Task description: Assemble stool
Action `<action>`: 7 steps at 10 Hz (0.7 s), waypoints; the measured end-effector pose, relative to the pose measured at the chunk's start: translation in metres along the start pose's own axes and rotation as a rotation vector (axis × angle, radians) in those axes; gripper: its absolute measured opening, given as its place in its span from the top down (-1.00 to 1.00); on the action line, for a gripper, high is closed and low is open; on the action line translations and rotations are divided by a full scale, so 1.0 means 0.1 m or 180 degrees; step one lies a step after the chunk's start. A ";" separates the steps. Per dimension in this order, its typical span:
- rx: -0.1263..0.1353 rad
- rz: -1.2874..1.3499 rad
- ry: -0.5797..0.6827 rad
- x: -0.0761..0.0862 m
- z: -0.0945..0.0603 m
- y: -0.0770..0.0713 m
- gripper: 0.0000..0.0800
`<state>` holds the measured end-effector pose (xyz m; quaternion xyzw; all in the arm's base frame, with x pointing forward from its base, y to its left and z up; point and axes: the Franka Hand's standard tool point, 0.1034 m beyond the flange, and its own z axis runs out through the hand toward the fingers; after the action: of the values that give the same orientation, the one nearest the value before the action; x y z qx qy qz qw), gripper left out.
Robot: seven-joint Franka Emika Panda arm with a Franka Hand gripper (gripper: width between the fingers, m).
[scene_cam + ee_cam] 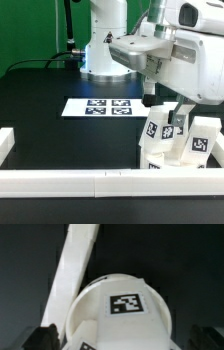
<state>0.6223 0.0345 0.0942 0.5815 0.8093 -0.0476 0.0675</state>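
White plastic legs (pixel 172 137) clustered lower right of frame looked light, rigid, smooth and slippery; hand (pixel 178 108) hung open above them; best pinched across flat sides.

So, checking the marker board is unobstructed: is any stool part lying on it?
No: the marker board carries only its tags; the legs stand apart.

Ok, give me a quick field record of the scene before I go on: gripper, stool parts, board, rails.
gripper: open, holding nothing, above the stool parts
stool parts: white tagged pieces clustered at the exterior view's right, near the front rail
wrist view: one tagged white part between the fingers, contact not clear
marker board: flat on the table, mid-scene
rails: white rail blocks along the front edge
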 end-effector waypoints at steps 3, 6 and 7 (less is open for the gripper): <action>0.0022 0.0043 0.0002 0.01 0.03 -0.02 -0.59; 0.0025 0.0057 -0.0003 -0.02 0.03 -0.02 0.17; 0.0025 0.0092 -0.0003 -0.02 0.03 -0.02 0.17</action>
<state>0.6215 0.0317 0.0913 0.5933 0.8006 -0.0502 0.0663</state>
